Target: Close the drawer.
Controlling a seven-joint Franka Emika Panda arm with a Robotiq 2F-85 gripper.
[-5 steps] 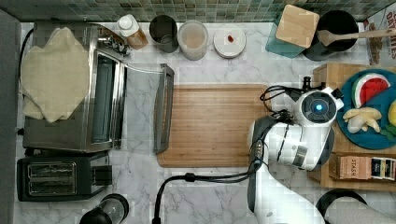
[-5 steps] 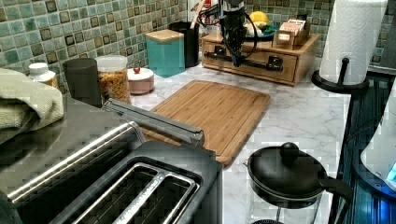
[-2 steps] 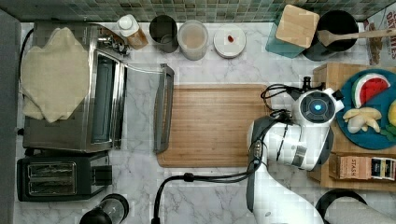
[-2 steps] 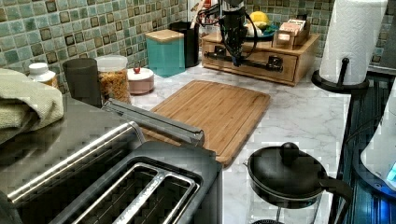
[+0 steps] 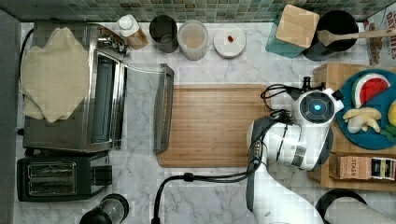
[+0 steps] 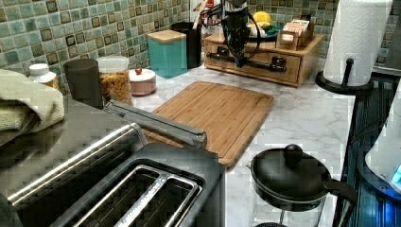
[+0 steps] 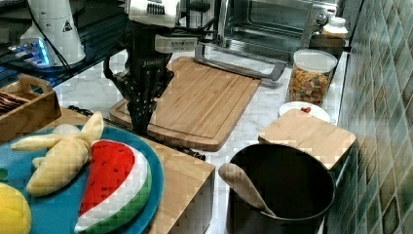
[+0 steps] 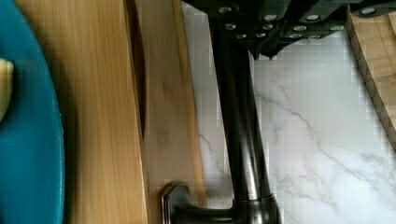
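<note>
End effector [image 6: 238, 56] is hanging at the drawer's [image 6: 255, 66] dark bar handle [image 8: 243, 140]; can't tell if it's gripping or released. Drawer is sitting in the wooden stand [image 7: 185, 175] under the blue plate [image 7: 63, 204], front nearly flush with a thin gap showing, beside the cutting board [image 5: 212, 126] on the marble table [image 6: 307, 113].

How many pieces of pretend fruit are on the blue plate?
3 that I can see: a red watermelon slice, a pale peeled banana beside it, and a yellow lemon at the round blue plate's edge. More may be hidden.
</note>
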